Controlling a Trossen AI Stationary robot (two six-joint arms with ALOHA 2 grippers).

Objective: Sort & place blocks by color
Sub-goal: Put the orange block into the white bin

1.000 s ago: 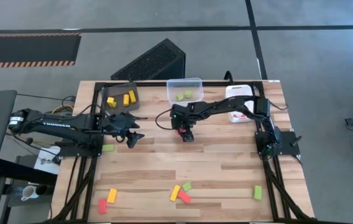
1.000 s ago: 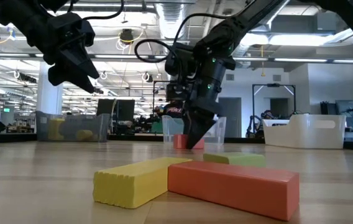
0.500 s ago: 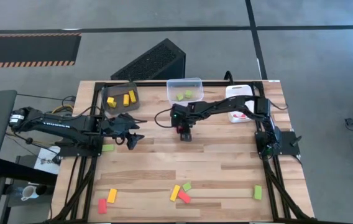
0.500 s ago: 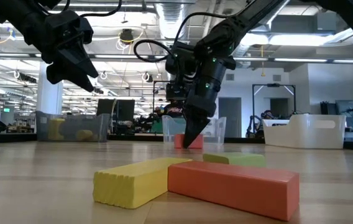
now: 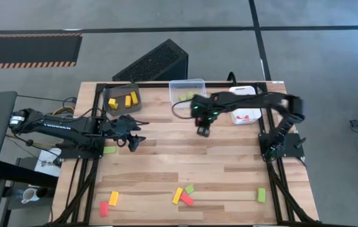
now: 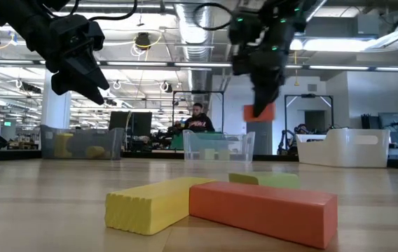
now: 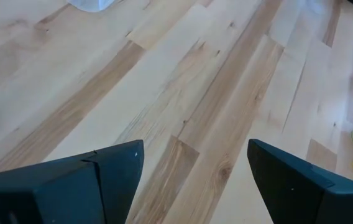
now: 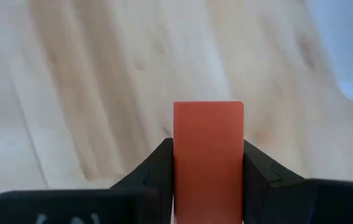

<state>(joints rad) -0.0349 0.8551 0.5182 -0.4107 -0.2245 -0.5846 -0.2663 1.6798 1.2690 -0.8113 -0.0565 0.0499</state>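
Note:
My right gripper point(image 5: 203, 129) is shut on a red block point(image 8: 208, 155) and holds it above the middle of the table's far half, in front of the clear bin point(image 5: 187, 90). In the low view the block point(image 6: 258, 112) hangs well above the wood. My left gripper point(image 5: 135, 140) is open and empty above the table's left part; its wrist view point(image 7: 195, 180) shows bare wood between the fingers. Several red, yellow and green blocks lie near the table's near edge, among them a yellow one point(image 5: 178, 195) and a red one point(image 5: 186, 200). A green block point(image 5: 109, 149) lies at the left edge. My right gripper pinches the red block between its two fingers, one on each of two opposite sides point(image 8: 179, 168). The fingers come from above, pointing down. The block's free end point(image 6: 258, 115) sticks out below the fingertips, lifted clear of the table.
A dark brown bin point(image 5: 123, 99) with yellow blocks, the clear bin with green blocks and a white bin point(image 5: 243, 104) with red pieces stand along the far edge. A green block point(image 5: 261, 195) lies near the right front. A person point(image 6: 197, 119) shows in the room behind.
My right gripper has risen from the table with the red block, which is now lifted clear, and has gone toward the table's right edge and a little toward the far edge.

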